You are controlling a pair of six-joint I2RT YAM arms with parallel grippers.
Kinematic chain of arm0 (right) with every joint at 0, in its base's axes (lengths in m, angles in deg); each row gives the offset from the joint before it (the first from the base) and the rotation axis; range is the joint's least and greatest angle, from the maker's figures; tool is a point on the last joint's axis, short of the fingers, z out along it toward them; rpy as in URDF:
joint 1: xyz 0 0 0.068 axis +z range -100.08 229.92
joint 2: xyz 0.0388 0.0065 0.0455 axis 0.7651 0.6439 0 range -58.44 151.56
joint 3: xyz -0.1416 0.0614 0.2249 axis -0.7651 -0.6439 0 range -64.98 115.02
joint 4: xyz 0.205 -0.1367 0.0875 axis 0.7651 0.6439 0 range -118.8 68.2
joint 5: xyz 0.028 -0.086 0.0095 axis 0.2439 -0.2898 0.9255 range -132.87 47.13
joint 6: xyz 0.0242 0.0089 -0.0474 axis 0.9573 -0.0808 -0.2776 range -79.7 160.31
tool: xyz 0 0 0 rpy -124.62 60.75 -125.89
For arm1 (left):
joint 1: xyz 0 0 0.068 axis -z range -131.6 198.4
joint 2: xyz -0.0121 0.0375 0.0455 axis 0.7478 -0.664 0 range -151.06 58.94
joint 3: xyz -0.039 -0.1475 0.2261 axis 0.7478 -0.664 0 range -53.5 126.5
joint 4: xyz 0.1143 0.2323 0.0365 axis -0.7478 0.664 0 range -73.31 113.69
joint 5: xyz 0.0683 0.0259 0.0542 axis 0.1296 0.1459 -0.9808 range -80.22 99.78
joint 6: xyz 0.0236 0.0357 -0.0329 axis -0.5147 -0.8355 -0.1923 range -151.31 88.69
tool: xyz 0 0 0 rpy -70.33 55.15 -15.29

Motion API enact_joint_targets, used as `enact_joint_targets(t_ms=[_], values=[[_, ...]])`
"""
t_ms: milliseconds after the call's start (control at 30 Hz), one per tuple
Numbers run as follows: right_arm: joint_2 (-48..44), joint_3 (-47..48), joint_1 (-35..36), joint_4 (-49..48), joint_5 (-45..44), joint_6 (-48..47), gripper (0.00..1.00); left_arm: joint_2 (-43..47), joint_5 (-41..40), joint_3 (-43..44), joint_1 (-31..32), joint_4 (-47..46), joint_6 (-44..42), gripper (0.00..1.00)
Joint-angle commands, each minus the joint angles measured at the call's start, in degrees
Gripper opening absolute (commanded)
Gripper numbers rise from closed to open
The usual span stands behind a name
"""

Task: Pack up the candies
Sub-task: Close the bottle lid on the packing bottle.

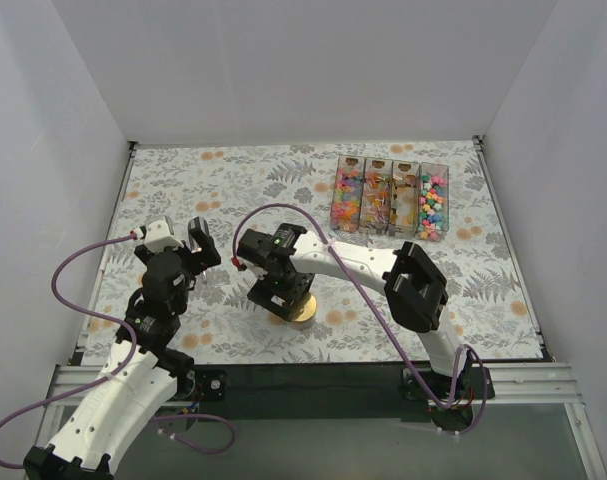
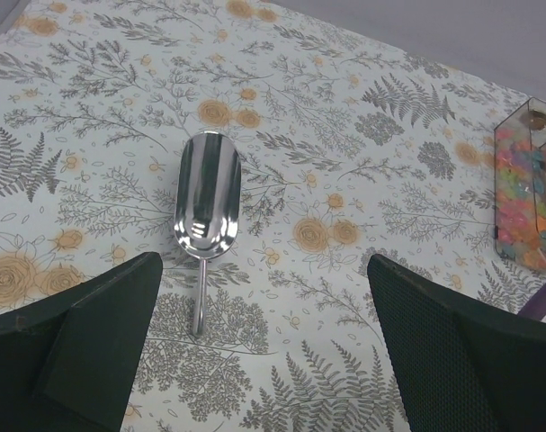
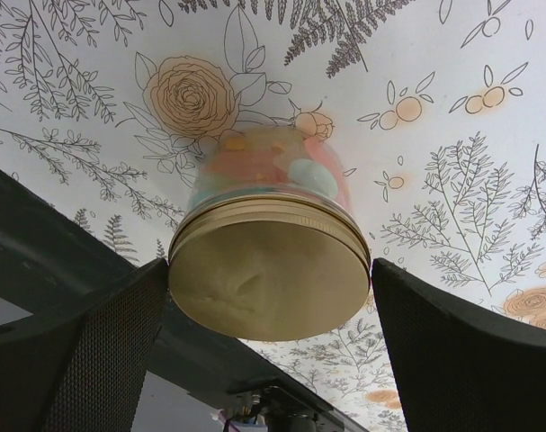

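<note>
candies (image 1: 433, 205) being judged light, loose, rolling; being best lifted by scoop (image 2: 206, 202) handle | left tool (image 2: 264, 261) being held released | right tool (image 3: 268, 265) astride jar lid (image 3: 268, 288), grip unclear

The left arm (image 1: 113, 400) and right arm (image 1: 355, 262) have smooth white shells joined by blocky black joint housings, each trailed by a thin purple cable (image 1: 283, 207). The pincer fingers (image 2: 452, 360) are matt black with finely meshed inner faces. A tiny green mark (image 1: 280, 239) seems to sit near the right wrist.
</note>
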Motion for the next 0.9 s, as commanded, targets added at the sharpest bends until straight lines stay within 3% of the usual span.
enact_joint_targets(t_ms=[0, 867], values=[[-0.59, 0.11, 0.27, 0.80, -1.50, 1.13, 0.98, 0.26, -0.50, -0.25, 0.04, -1.14, -0.89, 0.98], [-3.67, 1.78, 1.50, 0.80, -4.84, 1.30, 0.98, -0.44, 2.13, -0.61, 0.04, -1.67, -2.29, 0.98]])
